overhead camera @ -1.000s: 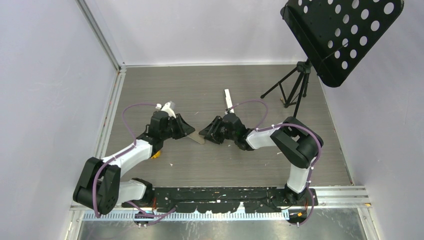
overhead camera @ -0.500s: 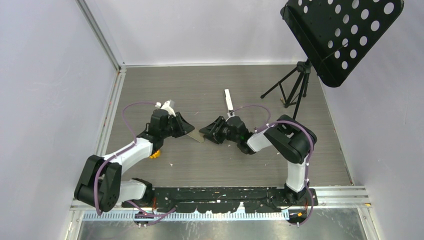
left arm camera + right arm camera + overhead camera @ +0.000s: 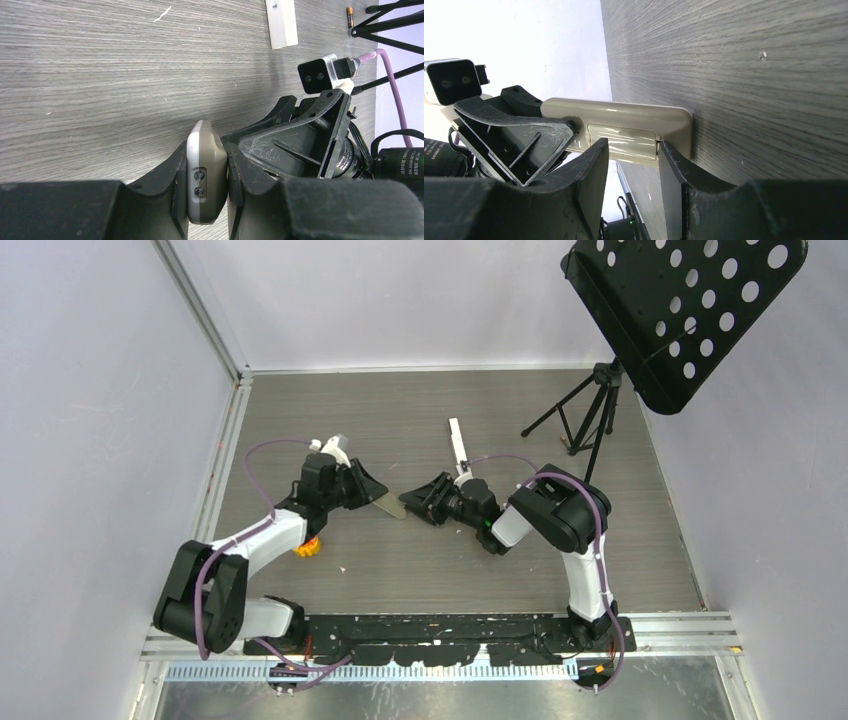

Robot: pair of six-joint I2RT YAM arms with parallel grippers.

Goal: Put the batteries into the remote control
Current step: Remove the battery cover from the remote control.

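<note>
Remote control (image 3: 390, 505), a beige bar, lies between the two arms in the overhead view. The left pincer (image 3: 372, 496) clamps one end and the right pincer (image 3: 418, 502) meets the other, so its long axis runs straight from pincer to pincer. A slim white remote (image 3: 457, 443) lies on the counter (image 3: 420, 405) beyond the right pincer, apart from both arms. Batteries are too small to find here.

From the left wrist, the left pincer is pressed onto the remote control's rounded end, which shows two small dark dots. Far ahead and to the right of it, past the white remote, one dark battery (image 3: 350, 16) with an orange tip lies beside a tripod leg (image 3: 360, 32), pointing lengthwise away. The right arm looks the nearer to it.

From the right wrist, the right pincer is spread, with a finger on either side of the battery door (image 3: 621, 135) and the remote control running crosswise to the gap. Whether the fingers touch it, I cannot tell. The door looks shut, so I judge loading not yet begun.
</note>
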